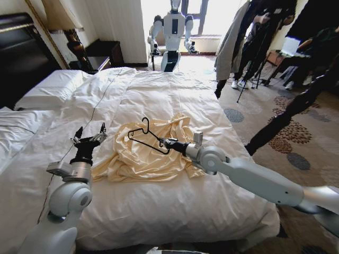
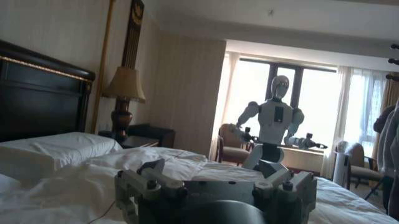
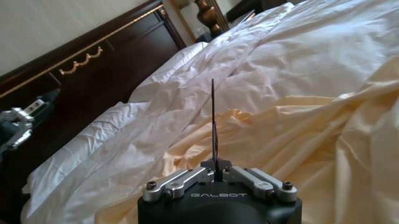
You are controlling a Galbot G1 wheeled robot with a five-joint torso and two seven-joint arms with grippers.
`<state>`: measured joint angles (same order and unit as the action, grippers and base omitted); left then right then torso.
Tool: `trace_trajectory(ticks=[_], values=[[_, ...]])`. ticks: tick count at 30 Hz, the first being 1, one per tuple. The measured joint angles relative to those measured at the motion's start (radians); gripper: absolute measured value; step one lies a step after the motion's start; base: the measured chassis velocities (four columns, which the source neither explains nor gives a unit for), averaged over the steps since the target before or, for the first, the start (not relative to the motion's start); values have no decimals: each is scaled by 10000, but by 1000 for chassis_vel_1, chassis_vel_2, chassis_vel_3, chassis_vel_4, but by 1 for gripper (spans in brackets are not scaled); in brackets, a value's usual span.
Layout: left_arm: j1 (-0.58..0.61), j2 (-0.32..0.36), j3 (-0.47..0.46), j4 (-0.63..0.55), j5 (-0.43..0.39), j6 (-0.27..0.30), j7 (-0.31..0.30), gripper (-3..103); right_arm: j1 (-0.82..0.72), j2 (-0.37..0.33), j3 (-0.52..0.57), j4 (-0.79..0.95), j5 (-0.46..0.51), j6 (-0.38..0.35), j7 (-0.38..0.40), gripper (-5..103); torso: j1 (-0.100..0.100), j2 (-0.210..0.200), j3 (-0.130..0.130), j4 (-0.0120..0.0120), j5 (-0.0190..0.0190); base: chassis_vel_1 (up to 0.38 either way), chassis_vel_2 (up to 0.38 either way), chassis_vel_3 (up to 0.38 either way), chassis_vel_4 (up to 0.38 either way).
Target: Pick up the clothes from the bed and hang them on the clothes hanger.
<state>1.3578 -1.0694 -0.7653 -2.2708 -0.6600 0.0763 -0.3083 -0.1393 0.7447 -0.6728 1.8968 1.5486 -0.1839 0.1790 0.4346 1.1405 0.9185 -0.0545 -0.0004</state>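
head view: right end effector (image 1: 165, 142) clamped on clothes hanger (image 1: 147, 135) above clothes (image 1: 148, 156); left end effector (image 1: 90, 136) spread apart.

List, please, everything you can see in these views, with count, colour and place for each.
bed: one, rumpled white duvet, filling the foreground.
pillows: two, white, at the bed's head, left side.
headboard: one, dark with gold trim, behind the pillows.
clothes: one cream-yellow top, crumpled on the duvet mid-bed.
clothes hanger: one, thin black, held above the top.
lamp: one, beige shade, dark base, on the nightstand.
nightstand: one, dark, beside the headboard.
other robot: one, white, by the window beyond the bed.
carpet: patterned beige, right of the bed.
left gripper: fingers open, above the duvet left of the top.
right gripper: fingers shut on the hanger.
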Motion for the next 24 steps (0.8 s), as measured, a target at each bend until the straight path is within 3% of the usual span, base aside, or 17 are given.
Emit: trace_trajectory(ticks=[10, 17, 24], values=[[-128, 90, 85, 149, -12, -4, 92, 100, -152, 153, 390, -1785, -736, -317, -589, 0, 1, 0, 0, 0, 1, 0, 0, 0, 0], [-129, -52, 127, 245, 35, -59, 185, 100, 181, 1131, 407, -3138, -1379, -190, -857, 0, 1, -1, 1, 5, 0, 0, 0, 0, 0], [-106, -217, 99, 409, 133, -171, 274, 100, 685, 1107, 28, -2453, -1206, -190, -1014, 0, 0, 0, 0, 3, -1, 0, 0, 0, 0]])
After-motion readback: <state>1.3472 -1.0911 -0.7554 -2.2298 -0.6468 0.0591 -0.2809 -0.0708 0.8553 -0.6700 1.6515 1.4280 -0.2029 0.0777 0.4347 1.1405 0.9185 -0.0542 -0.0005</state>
